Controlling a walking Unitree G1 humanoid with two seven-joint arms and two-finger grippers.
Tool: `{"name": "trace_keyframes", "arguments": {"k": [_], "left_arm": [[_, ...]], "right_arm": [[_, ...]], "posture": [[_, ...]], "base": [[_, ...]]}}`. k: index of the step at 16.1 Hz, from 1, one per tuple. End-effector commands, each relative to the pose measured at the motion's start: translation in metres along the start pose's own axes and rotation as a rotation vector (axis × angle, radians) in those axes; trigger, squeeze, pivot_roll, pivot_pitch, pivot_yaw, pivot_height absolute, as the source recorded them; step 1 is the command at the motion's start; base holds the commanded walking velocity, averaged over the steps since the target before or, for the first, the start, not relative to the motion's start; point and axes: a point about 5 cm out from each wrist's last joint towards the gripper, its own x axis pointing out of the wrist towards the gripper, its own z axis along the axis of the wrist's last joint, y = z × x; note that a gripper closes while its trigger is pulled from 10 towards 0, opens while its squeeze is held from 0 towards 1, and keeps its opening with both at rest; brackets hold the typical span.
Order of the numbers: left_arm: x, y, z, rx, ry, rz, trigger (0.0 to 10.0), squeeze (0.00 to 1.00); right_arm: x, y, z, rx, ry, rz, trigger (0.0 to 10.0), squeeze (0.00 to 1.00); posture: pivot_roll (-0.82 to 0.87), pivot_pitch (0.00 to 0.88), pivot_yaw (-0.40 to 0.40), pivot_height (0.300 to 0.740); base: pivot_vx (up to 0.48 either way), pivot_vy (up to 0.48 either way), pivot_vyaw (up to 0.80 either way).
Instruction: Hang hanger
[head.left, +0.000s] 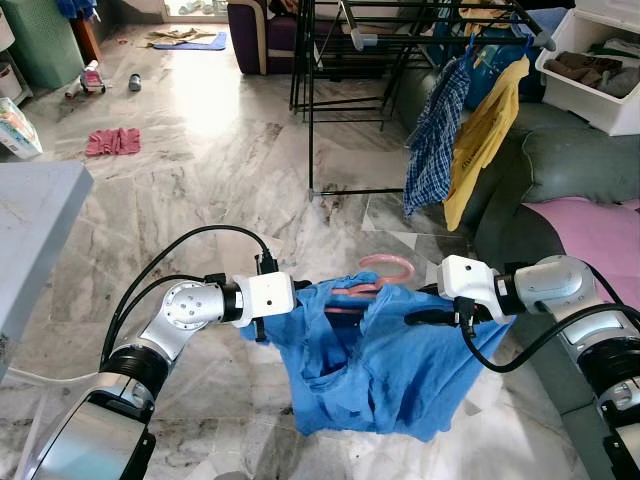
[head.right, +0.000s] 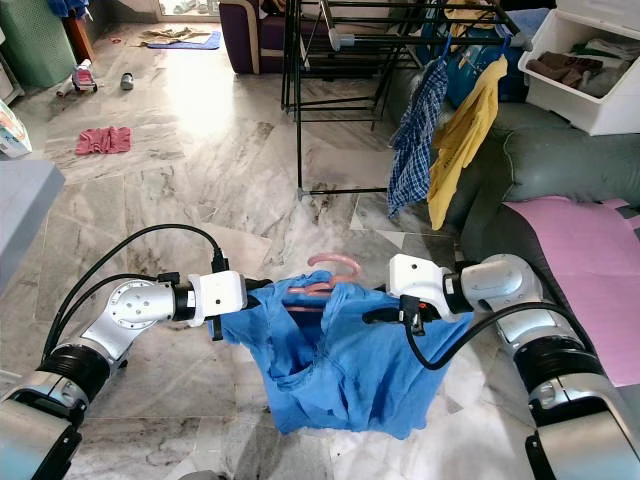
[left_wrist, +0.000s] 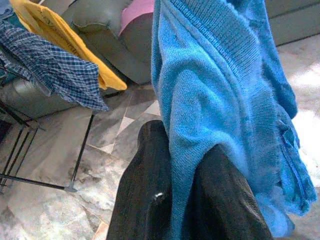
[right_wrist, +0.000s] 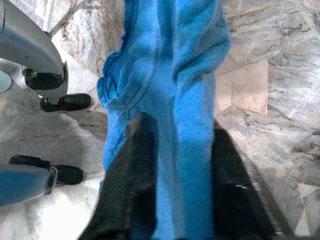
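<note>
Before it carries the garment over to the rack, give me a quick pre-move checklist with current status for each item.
1. Left gripper shut on the blue shirt: ok.
2. Right gripper open around the blue shirt: not ok.
3. Pink hanger seated in the collar, hook poking up between the arms: ok; shoulders hidden by cloth, cannot tell.
4. Shirt hem off the marble floor: cannot tell.
5. Drying rack ahead, with free rail beside the plaid shirt and yellow shirt: ok.
6. Neither gripper holds the hanger hook: not ok for hanging.
</note>
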Motion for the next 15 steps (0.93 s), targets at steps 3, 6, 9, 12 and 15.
{"name": "trace_keyframes", "arguments": {"k": [3, 6, 9, 12, 15], "left_arm": [[0.002, 0.009, 0.007, 0.024, -0.026, 0.025, 0.0, 0.0], [0.002, 0.009, 0.007, 0.023, -0.019, 0.029, 0.0, 0.0], [0.002, 0.01, 0.006, 0.022, -0.015, 0.031, 0.0, 0.0], [0.002, 0.016, 0.008, 0.045, -0.004, 0.08, 0.0, 0.0], [-0.004, 0.048, 0.011, 0.095, 0.06, 0.331, 0.0, 0.0]], "right_arm": [[0.0, 0.004, -0.004, 0.006, 0.009, 0.031, 0.0, 0.0], [0.0, 0.004, -0.005, 0.01, 0.012, 0.021, 0.0, 0.0], [0.0, 0.003, -0.005, 0.011, 0.01, 0.013, 0.0, 0.0], [-0.001, -0.002, -0.003, -0.009, -0.003, -0.055, 0.0, 0.0], [-0.006, -0.022, 0.01, -0.081, -0.043, -0.258, 0.0, 0.0]], "posture": [[0.04, 0.066, -0.062, 0.74], [0.04, 0.063, -0.064, 0.74], [0.03, 0.059, -0.063, 0.74], [0.03, 0.055, -0.064, 0.74], [0.03, 0.056, -0.065, 0.74]], "base": [[0.0, 0.0, 0.0], [0.0, 0.0, 0.0], [0.0, 0.0, 0.0], [0.0, 0.0, 0.0], [0.0, 0.0, 0.0]]}}
